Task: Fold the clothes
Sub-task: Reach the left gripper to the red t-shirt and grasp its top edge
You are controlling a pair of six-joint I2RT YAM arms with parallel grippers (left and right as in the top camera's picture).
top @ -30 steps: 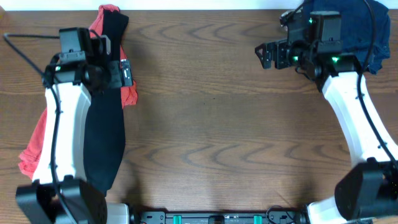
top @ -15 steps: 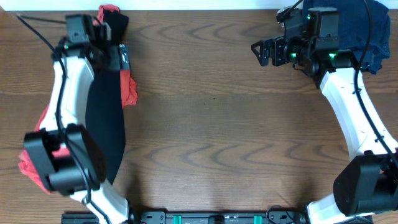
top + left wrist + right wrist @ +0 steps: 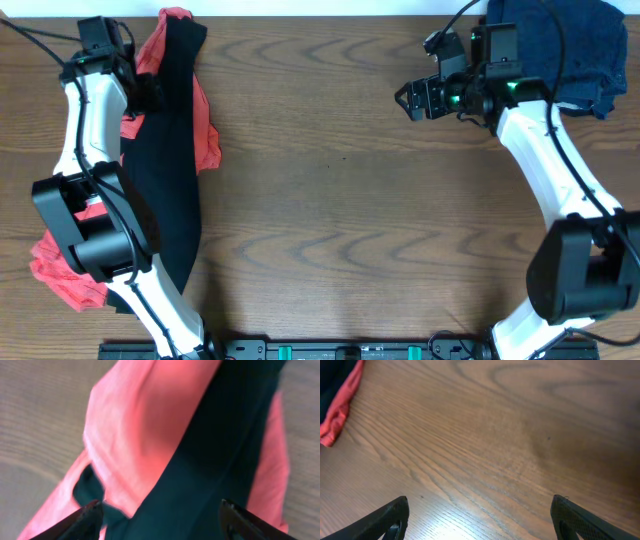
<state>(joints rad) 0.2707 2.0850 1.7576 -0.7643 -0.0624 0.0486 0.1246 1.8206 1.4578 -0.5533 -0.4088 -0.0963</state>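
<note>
1. The clothes lie on the 9 o'clock side of the tabletop, in the overhead view.
2. The black garment is a long limp strip. Its long axis runs about 12 to 6 o'clock: a narrow end at the far edge, widest mid-length, tapering toward the near edge.
3. The coral-red T-shirt lies crumpled beneath the black garment, touching it. Red shows at the 12 o'clock tip, as a flap along the 3 o'clock side, and as a bunched mass at about 7 o'clock. Its spread runs roughly 1 to 7 o'clock, a little skewed from the black strip.
4. The shirt's neck and hem cannot be told apart, so which way it points is unclear.
5. The left tool is over the 12 o'clock end of the pile. In the left wrist view its fingers stand wide apart. A red fold and the black cloth are just beyond the tips, but I cannot tell whether the tips touch the cloth. Nothing is pinched.
6. The right tool is at about 1 o'clock on the tabletop, pointing toward 9 o'clock. Its jaws are spread wide, with only bare wood below, and it is holding nothing. It is well apart from the pile.
7. A dark blue cloth is heaped at the 2 o'clock corner, behind the right arm.
</note>
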